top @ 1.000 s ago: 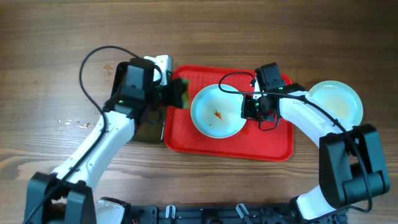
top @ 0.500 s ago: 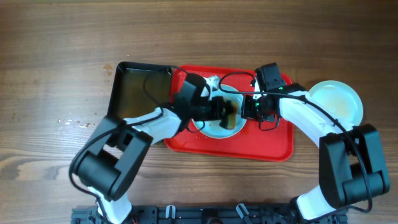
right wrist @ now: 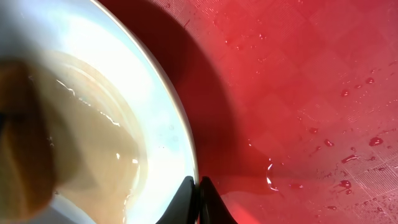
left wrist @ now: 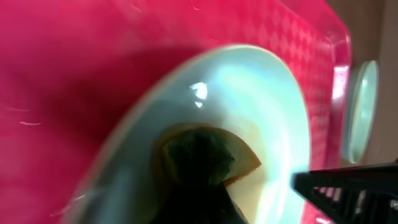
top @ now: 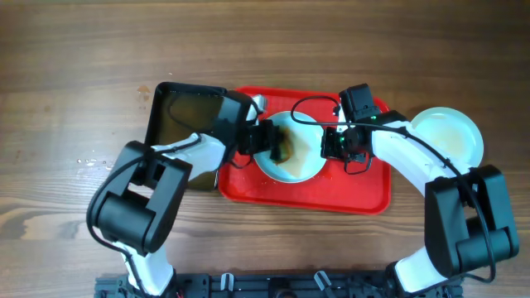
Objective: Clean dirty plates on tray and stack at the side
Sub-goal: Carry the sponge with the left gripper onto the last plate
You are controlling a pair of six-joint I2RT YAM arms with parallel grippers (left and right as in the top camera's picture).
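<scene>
A pale blue-white plate (top: 302,157) lies on the red tray (top: 348,194). It has a brownish wet film at centre. My left gripper (top: 280,145) is shut on a green and yellow sponge (left wrist: 202,155) and presses it on the plate's left half. My right gripper (top: 333,147) is shut on the plate's right rim (right wrist: 186,155), and its fingertips (right wrist: 199,186) pinch the edge. A second plate (top: 447,136) with a brownish film lies on the table to the right of the tray. It also shows in the left wrist view (left wrist: 360,112).
A black rectangular tray (top: 186,112) with brownish water stands left of the red tray. Water drops lie on the red tray's surface (right wrist: 348,93). Small wet spots mark the wooden table (top: 95,163) at the left.
My left gripper came from over the black tray onto the plate with the sponge, reached its centre, then drew back to the plate's left half. The orange-red smear no longer shows. The right arm held still.
</scene>
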